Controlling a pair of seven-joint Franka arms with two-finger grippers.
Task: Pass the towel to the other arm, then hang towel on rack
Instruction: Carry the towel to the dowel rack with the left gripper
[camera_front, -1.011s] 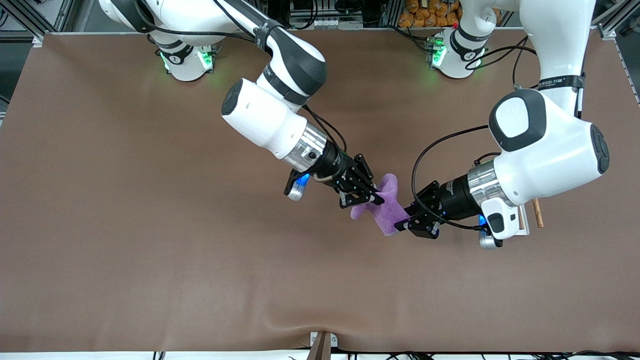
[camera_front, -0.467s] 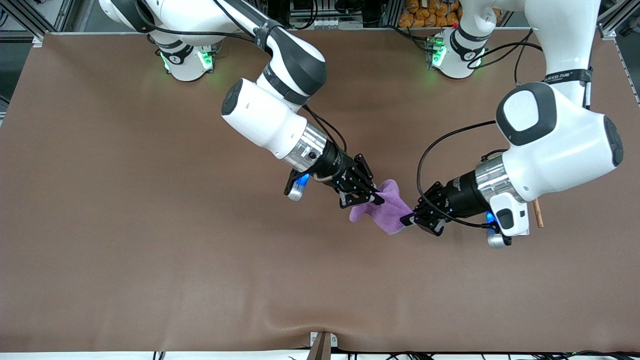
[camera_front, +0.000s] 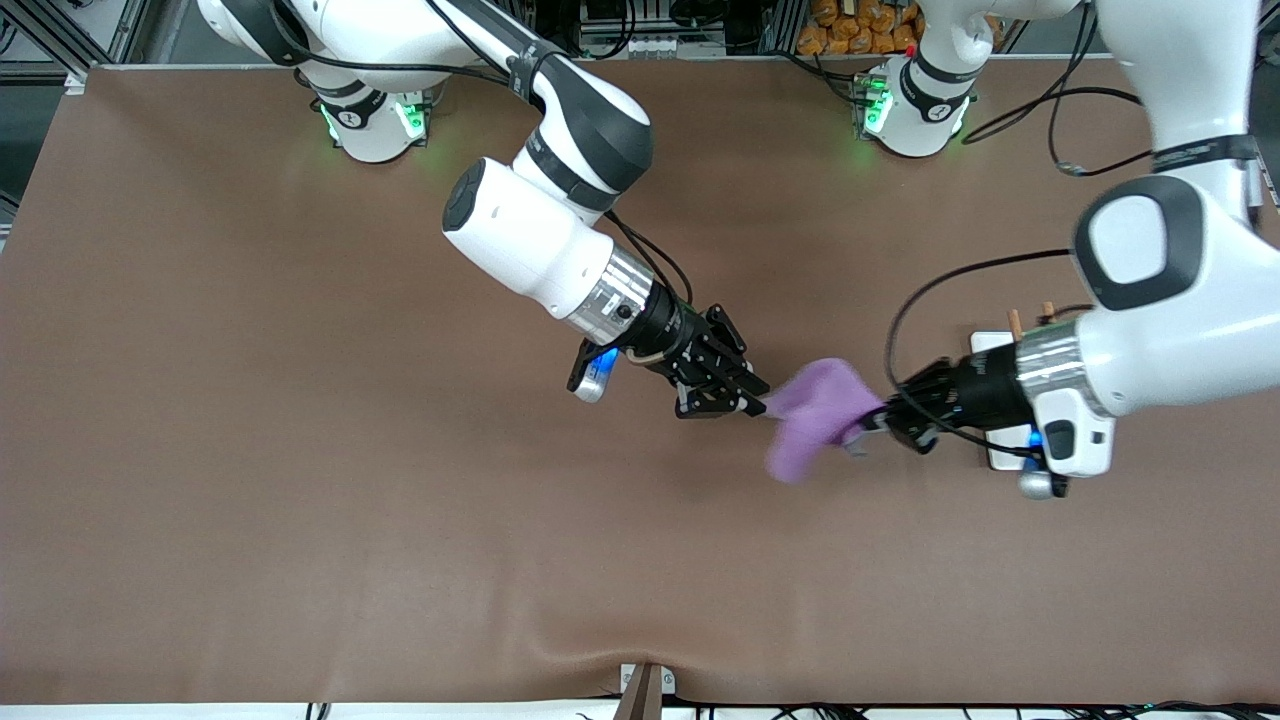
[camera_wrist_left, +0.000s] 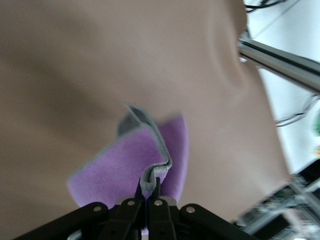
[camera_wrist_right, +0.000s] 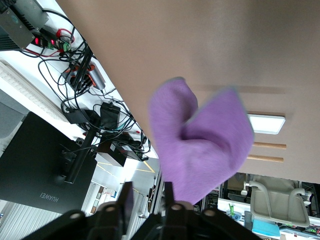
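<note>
Front view: the towel (camera_front: 818, 415) hangs above the desk (camera_front: 300, 500), clamped in the left tool (camera_front: 868, 432) — just beside the rack (camera_front: 1005, 345). Nearby, the right tool (camera_front: 752, 398) stands released, fingers apart — clear of the cloth.

The left gripper (camera_front: 868, 432) has pulled away toward the left arm's end of the table, taking the towel (camera_front: 815, 415) with it, pinched shut on a folded edge. The right gripper (camera_front: 752, 398) has let go; its fingers look parted, with the cloth seemingly just off their tips. The left arm's swing has uncovered the rack (camera_front: 1000, 345), white plate and rod tips now showing.
</note>
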